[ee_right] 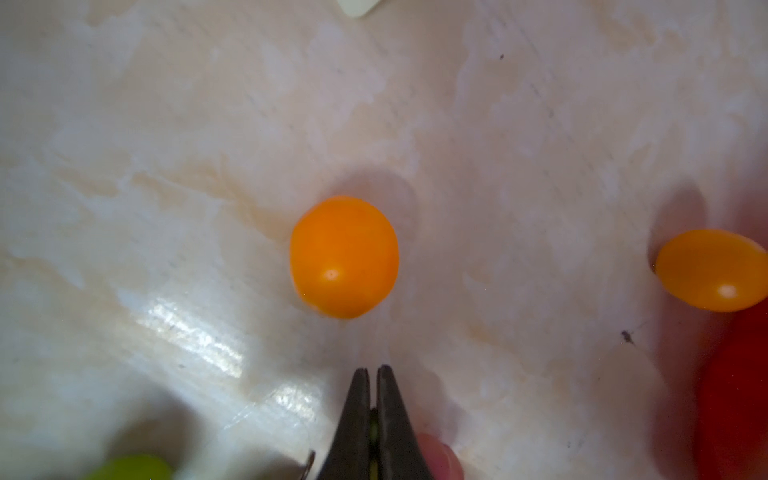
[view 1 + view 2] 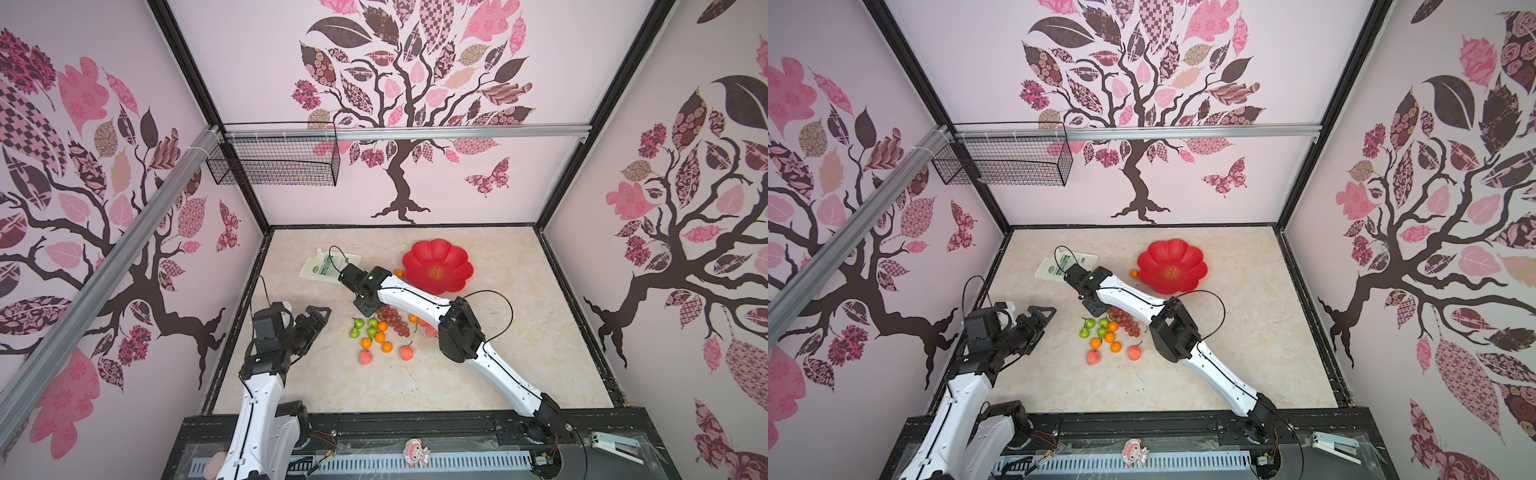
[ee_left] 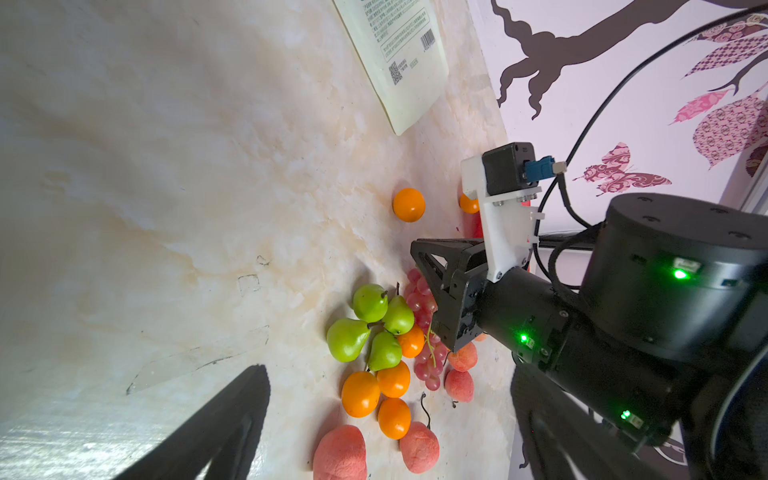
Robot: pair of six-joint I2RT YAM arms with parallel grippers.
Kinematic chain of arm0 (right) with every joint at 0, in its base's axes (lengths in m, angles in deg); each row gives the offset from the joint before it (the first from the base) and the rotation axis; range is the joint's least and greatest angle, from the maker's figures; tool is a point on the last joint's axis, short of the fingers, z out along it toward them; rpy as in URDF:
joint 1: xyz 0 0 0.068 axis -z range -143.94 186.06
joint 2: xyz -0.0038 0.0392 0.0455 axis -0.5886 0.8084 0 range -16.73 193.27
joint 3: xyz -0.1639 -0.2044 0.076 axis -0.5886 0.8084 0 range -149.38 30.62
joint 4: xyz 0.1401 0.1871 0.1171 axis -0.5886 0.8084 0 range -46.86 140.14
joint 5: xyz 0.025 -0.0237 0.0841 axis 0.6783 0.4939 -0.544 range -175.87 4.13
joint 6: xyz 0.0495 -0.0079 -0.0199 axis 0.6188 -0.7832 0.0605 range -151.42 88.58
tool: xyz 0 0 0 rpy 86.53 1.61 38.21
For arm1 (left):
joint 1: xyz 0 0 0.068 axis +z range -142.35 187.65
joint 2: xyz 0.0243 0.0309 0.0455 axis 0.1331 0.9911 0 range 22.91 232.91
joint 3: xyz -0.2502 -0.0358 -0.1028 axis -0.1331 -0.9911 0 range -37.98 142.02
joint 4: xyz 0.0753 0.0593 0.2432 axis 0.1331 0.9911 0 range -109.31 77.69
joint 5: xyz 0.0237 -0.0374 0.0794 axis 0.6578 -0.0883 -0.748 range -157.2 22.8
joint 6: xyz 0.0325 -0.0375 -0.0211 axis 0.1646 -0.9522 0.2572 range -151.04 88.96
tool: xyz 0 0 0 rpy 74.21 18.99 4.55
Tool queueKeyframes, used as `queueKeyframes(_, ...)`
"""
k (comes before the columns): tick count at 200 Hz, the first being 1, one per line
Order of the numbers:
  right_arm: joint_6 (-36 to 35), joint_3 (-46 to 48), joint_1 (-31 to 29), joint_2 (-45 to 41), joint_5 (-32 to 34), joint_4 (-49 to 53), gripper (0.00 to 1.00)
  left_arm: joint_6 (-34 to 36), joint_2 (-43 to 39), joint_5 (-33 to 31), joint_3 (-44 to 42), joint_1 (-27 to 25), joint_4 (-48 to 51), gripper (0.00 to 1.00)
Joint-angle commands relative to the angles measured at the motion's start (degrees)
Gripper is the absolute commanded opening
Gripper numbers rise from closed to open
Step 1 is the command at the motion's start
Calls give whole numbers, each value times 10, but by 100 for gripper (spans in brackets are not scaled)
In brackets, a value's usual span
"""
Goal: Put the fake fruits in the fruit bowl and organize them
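Black jaws of the right gripper (image 1: 372, 370) pinch the green stem of the grape bunch (image 2: 395, 321). In both top views, other fake fruits (image 2: 380, 337) lie at its 6 o'clock and the fruit bowl (image 2: 419, 257) at 2 o'clock. The left gripper (image 2: 314, 319) gapes at 9 o'clock.

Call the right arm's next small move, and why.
Probably a short straight lift. The right claw is shut, and a green strip between its fingers looks like the stem of the grape bunch, which lies on the table among other fruits. The fruit bowl is empty. Lifting a little first would show whether the thin pinch holds before carrying it over.
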Motion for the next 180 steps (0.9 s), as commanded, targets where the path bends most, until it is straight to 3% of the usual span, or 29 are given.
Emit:
queueKeyframes(1,9,6,-3,-47,0,7,0,43,-12,3,46,3,25,95)
queueKeyframes(49,17,33,2,-94,3,6,0,72,-28,30,78,-8,53,95)
queueKeyframes(130,37,104,14,-209,-5,-19,0,61,-44,-22,111,-130,46,95)
queueKeyframes(180,62,115,43,-263,-16,-37,0,100,36,-66,191,-213,38,95)
